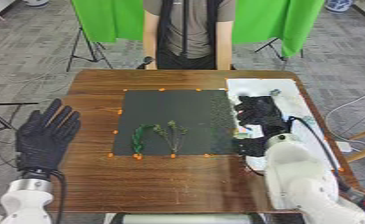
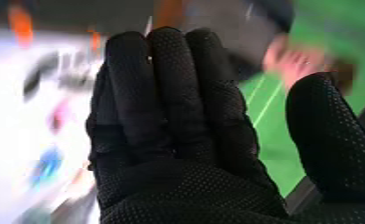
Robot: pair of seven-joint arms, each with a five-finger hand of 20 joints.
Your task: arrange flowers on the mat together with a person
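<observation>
Interior of a robotics laboratory, as indicated by two white robot arms (image 1: 298, 172) entering at the lower left and lower right of the head view, and by small orange marks (image 1: 162, 89) on the brown wooden surface (image 1: 98, 192). Top: green cloth (image 1: 112, 20) hangs as a backdrop. Upper left: a black tripod (image 1: 92, 52) stands on grey carpet (image 1: 27, 62). Right edge: a thin cable (image 1: 337, 111) loops across the same flooring.

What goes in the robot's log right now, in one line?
right hand: open, over white sheet | left hand: open, at left edge of table | dark mat: green sprigs on it
</observation>
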